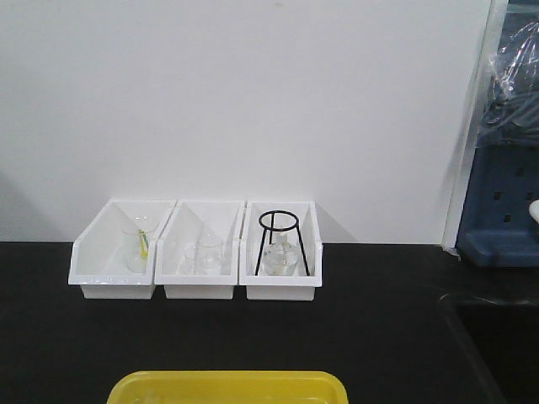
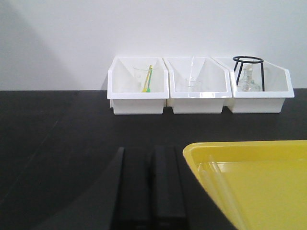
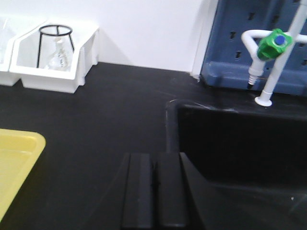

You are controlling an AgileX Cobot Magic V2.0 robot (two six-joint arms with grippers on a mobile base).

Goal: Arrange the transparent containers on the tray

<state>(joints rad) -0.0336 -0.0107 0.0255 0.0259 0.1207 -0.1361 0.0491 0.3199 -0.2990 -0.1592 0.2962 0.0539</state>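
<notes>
Both hands closed, empty; tube already on tray.

From the L wrist cam I see one transparent container (image 2: 218, 184) lying on the tray (image 2: 268, 151), at approx 3 o'clock of my left hand (image 2: 151, 187), fingers pressed together on nothing. Right hand (image 3: 154, 189) same, over bare tabletop (image 3: 110, 100). Tube looks light, slick, brittle, prone to roll: I'd pinch mid-length, gently.

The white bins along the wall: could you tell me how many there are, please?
3, side by side against the wall: left bin with a beaker, middle bin with a beaker, right bin with a flask under a black stand.
</notes>
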